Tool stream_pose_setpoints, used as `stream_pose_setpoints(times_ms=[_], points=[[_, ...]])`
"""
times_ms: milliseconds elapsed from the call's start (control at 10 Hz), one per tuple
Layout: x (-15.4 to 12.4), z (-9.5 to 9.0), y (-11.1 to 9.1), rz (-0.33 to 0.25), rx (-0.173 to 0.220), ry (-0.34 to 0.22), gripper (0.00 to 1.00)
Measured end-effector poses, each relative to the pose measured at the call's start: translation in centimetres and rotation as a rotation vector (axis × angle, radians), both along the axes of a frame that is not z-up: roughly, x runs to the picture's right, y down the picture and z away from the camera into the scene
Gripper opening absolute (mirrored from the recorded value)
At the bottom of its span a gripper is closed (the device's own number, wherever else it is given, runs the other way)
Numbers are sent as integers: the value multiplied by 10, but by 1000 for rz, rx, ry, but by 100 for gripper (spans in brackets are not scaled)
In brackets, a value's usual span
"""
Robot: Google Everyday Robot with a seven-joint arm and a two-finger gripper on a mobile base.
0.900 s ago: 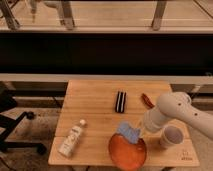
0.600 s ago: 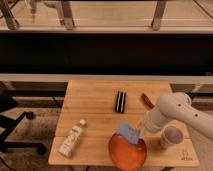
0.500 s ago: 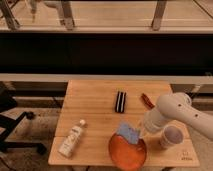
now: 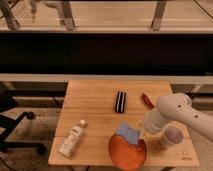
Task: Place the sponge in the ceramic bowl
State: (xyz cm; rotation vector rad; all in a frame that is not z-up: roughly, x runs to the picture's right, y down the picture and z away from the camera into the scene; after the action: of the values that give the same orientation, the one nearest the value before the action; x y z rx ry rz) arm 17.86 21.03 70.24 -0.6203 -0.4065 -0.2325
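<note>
The light-blue sponge [image 4: 128,134] sits over the far rim of the orange-red ceramic bowl [image 4: 125,154], which stands at the table's front edge, right of centre. My gripper [image 4: 141,130] is at the end of the white arm that reaches in from the right. It is right beside the sponge's right edge, just above the bowl's rim. The arm's wrist hides most of the gripper. I cannot make out whether the sponge rests on the bowl or hangs from the gripper.
On the wooden table [image 4: 95,107] a black rectangular block [image 4: 120,101] lies at mid-back and a red object [image 4: 147,101] behind the arm. A white bottle [image 4: 71,140] lies at front left. A pale cup [image 4: 171,136] stands right of the bowl. A dark chair [image 4: 12,125] is off to the left.
Almost nothing differs. The sponge and the arm's end stay at the bowl's far rim, with at most a slight shift.
</note>
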Motion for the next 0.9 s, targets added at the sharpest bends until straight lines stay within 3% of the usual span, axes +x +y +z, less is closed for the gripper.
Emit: stream_pose_setpoints(times_ms=[900], points=[[-4,-2,4,-16,11,-2,1]])
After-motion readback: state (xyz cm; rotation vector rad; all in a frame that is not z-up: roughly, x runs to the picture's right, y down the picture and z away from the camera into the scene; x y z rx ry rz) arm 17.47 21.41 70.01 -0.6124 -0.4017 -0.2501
